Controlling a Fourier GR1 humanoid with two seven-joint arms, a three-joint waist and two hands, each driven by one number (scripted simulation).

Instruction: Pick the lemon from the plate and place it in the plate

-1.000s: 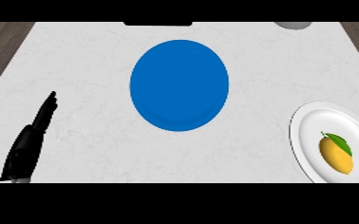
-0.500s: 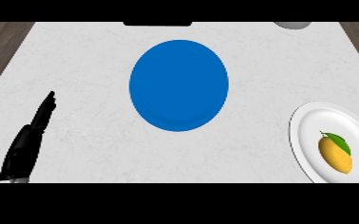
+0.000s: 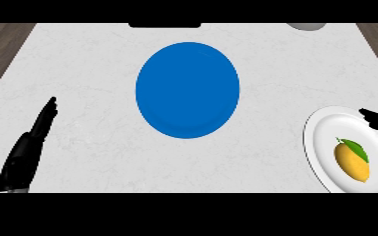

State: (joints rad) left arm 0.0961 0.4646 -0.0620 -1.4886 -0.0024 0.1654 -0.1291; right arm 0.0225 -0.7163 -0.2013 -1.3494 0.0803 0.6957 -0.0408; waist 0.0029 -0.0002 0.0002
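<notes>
— Looking at it from here, has anything been done yet?

— Not that I can see. The lemon [image 3: 352,163] lies on the white plate [image 3: 319,140] at the right edge of the tabletop [image 3: 88,60], toward the near corner, with its green leaf pointing to the far side. The blue plate [image 3: 187,90] sits in the middle of the tabletop, and the lemon is not on it. I'd say the whole job is left: grasp, lift, carry across, set down.

— And the hands?

— The left robot hand [image 3: 29,142] rests by the left edge, close to the near corner. Its fingers are straight and hold nothing, and it is well apart from both plates. It looks parked to me.

— The other one?

— Only a small black bit of the right robot hand [image 3: 368,114] shows, at the right edge, over the far rim of the white plate. Too little is in view to tell whether it is apart or closed.

— How does it sit to the lemon?

— Near, but not touching. The lemon lies on its near side, with white plate showing between them. My guess is that this hand makes the pick, being the close one. The carry then goes leftward and a little toward the far edge.
</notes>
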